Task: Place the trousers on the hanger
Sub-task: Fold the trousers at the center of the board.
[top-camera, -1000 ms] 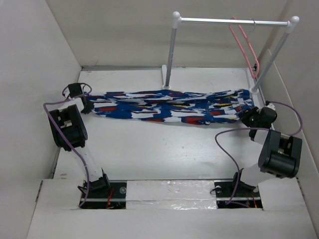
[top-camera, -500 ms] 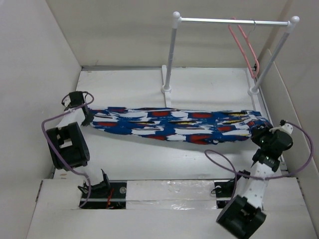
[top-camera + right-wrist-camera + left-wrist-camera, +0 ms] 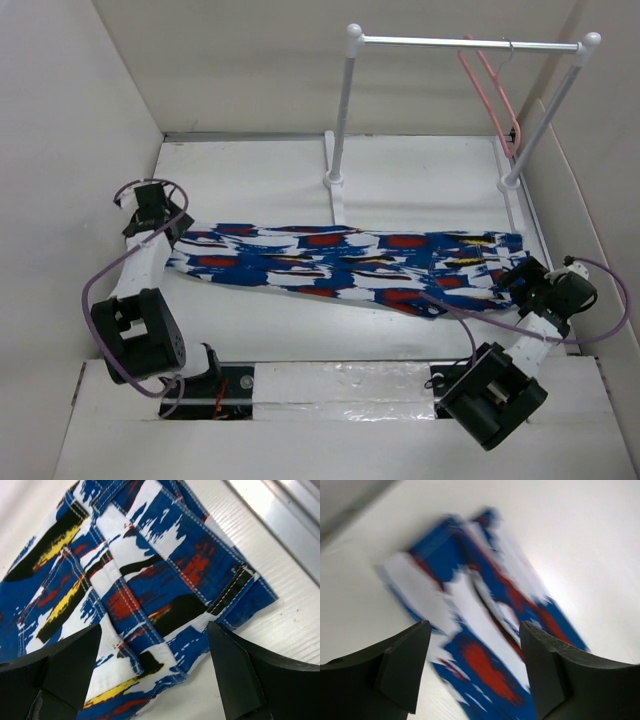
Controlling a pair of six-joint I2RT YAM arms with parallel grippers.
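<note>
The left gripper (image 3: 472, 630) has its two dark fingers set wide apart with nothing between them. Past them, its wrist view gives a blurred look at one end of the royal blue fabric trousers (image 3: 340, 258), splashed with white, red, black and yellow, lying flat on the white tabletop (image 3: 270, 170). The right gripper (image 3: 154, 629) also stands spread and empty, just above the other end. Its sharper wrist view shows white stitching and black belt loops at that end, detail the top view does not resolve, along with a silver strip (image 3: 285, 510) at 1 o'clock.

Only the top view shows the whole layout. The trousers stretch in a long band from the left gripper at 9 o'clock to the right gripper at 4 o'clock. A purple cable (image 3: 455, 308) crosses their near corner by the right arm. At 1 o'clock stands a white-posted rack with a silver rail (image 3: 440, 42). The thin pink triangular hanger (image 3: 492, 95) hangs from that rail at its right end, well apart from the trousers. The rack's left post (image 3: 340, 120) stands just behind the band's far edge.
</note>
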